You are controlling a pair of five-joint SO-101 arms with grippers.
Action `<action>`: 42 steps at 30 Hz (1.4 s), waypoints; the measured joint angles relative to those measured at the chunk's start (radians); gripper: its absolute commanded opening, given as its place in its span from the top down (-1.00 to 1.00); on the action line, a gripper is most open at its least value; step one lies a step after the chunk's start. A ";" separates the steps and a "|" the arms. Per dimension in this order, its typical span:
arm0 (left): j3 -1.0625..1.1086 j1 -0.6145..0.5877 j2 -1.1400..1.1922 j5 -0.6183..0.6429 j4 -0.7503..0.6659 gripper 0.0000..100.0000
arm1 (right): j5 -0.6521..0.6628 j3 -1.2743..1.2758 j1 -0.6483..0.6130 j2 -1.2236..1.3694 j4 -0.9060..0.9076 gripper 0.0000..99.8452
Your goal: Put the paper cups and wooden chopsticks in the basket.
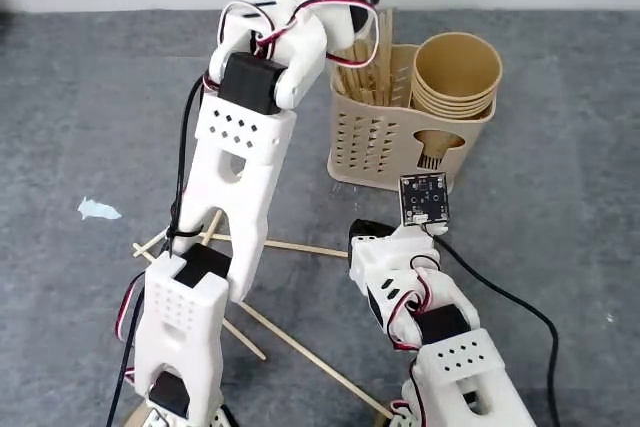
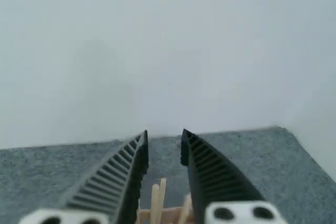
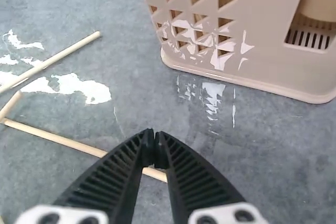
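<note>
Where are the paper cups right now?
In the high view, the stacked paper cups sit in the right-hand compartment of the basket, beside the chopsticks standing in its other compartment.

Basket [image 3: 247, 51]: lay ahead of the right gripper's [image 3: 155, 136] closed jaws, apart from them.
Cups [image 1: 457, 72]: stood stacked in the basket, in the compartment beside the sticks.
Basket sticks [image 2: 157, 200]: stood below and between the left gripper's [image 2: 164, 137] parted jaws.
Loose sticks [image 3: 52, 136]: lay on the table [image 3: 273, 150], one crossing just under the right jaws.
</note>
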 measured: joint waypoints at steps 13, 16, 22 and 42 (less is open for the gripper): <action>-0.353 -0.063 -0.002 -0.020 0.376 0.76 | 0.000 0.000 0.000 0.000 0.000 0.98; -0.396 -0.104 -0.002 -0.089 0.520 0.77 | 0.000 0.000 0.000 0.000 0.000 0.98; -0.388 -0.235 -0.002 -0.247 0.643 0.77 | 0.000 0.000 0.000 0.000 0.000 0.98; 0.385 -0.396 0.051 -0.783 0.632 0.60 | 0.000 0.000 0.000 0.000 0.000 0.98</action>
